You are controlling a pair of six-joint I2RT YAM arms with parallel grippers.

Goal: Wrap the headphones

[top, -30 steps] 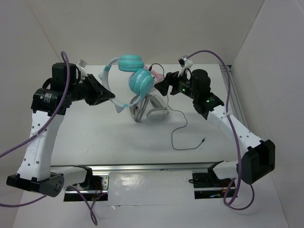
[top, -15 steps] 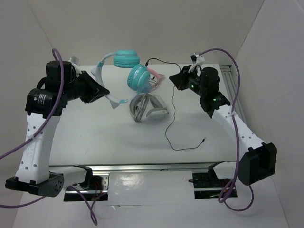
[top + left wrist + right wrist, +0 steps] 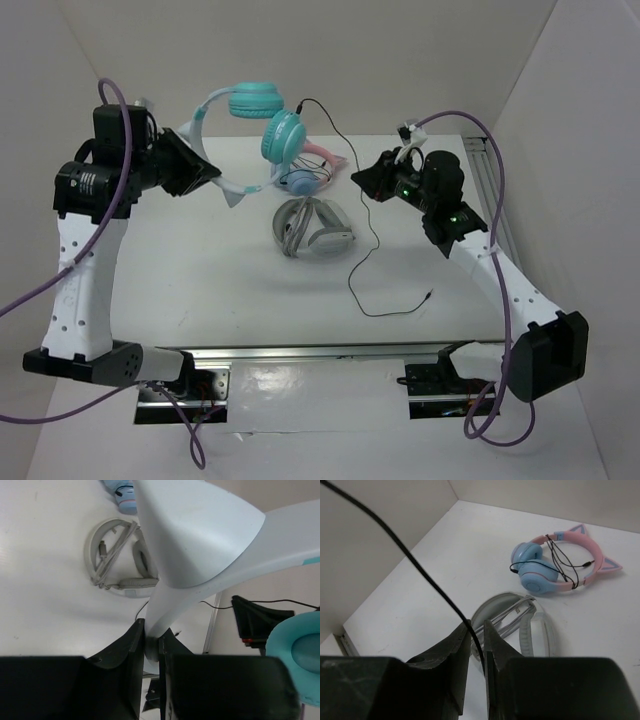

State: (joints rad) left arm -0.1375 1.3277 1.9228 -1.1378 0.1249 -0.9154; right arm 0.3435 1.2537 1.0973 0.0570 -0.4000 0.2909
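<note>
White bench [image 3: 200,285], walled on 3 sides, with 2 arms raised over it: the left gripper [image 3: 208,176] is clamped on the pale headband of the headphones [image 3: 282,137], holding the teal pair aloft near the back wall [image 3: 400,60]. From the left wrist, the band is seen wedged between that gripper's closed jaws. To the right, the right gripper [image 3: 358,178] has the thin black cable [image 3: 410,555] between jaws drawn almost together. Below and between the 2 grippers lie 2 other pairs, the grey-and-white pair [image 3: 315,228] and, farther back, the pink-banded pair [image 3: 305,180], each with its own cord already bound round it. The teal pair's cable rises from the cups, runs slack to the right gripper, then drops in loose bends to the bench, ending at the plug [image 3: 430,294] near the front. No turn of cable shows on the headband, so the wrapping appears barely begun: the left grasp is set, the right is still closing, and every winding, plus tucking the plug, looks left to do. Room is tight behind, where the cups hang close to the back wall, and at the left, where the arm stands near the side wall; the 2 resting pairs crowd the middle. The broad bare bench toward the front rail [image 3: 320,352] offers the clearest space for swinging the cable round.
</note>
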